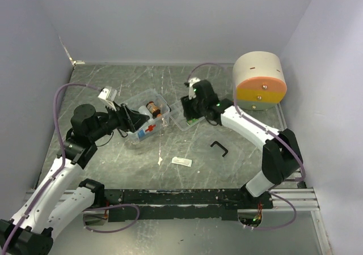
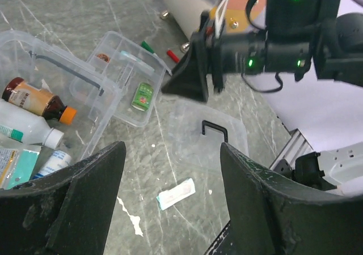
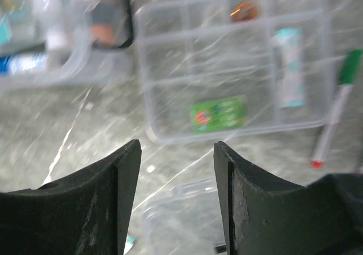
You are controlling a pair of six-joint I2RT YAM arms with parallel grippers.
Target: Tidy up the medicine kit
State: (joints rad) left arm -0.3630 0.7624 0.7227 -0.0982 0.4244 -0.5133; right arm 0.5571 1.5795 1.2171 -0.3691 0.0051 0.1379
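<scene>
Your left pincer [image 2: 170,209] stands with its fingers apart and nothing between them, close by the left side of the medicine kit [image 1: 140,98], the clear box in the middle of the table [image 1: 113,79]. In the box a brown bottle [image 2: 35,99] and a white bottle [image 2: 31,131] lie side by side. Your right pincer [image 3: 176,204] is also spread and empty, hovering over the divided tray [image 3: 170,102]. The tray sits just right of the box and holds a green packet [image 3: 218,113] and a tube [image 3: 288,68]. The clear lid [image 2: 227,147] with its black handle [image 1: 219,147] lies nearer you, with a white packet [image 1: 182,162] near it.
</scene>
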